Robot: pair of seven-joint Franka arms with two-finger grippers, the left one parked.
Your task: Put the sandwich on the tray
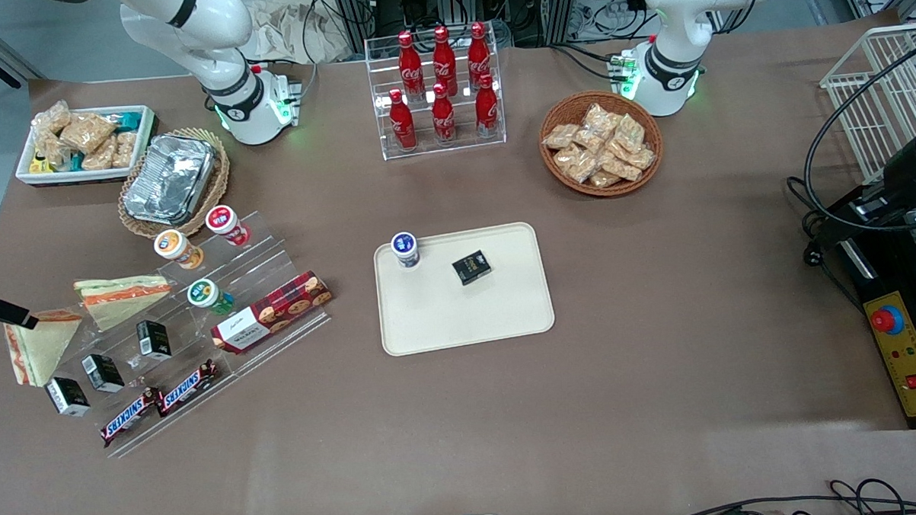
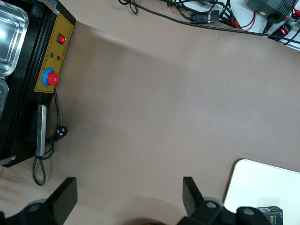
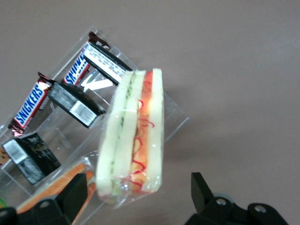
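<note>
A clear-wrapped wedge sandwich (image 1: 38, 344) stands on edge at the working arm's end of the table, at the end of a clear stepped stand (image 1: 201, 327). In the right wrist view the sandwich (image 3: 133, 136) shows white bread with red and green filling. My gripper (image 3: 140, 197) is open. Its fingers (image 3: 77, 192) are still well above the sandwich. Only the gripper's black tip (image 1: 10, 313) shows in the front view, above the sandwich. A second like sandwich (image 1: 120, 296) lies beside it, farther from the camera. The cream tray (image 1: 506, 317) lies mid-table.
The tray holds a blue-lidded cup (image 1: 405, 249) and a small black box (image 1: 471, 267). The stand carries Snickers bars (image 1: 158, 401), black boxes (image 1: 100, 373), cups and a biscuit box (image 1: 273, 310). A foil container (image 1: 169, 178), snack tub (image 1: 84, 145), cola rack (image 1: 441, 90) and basket (image 1: 600, 143) stand farther back.
</note>
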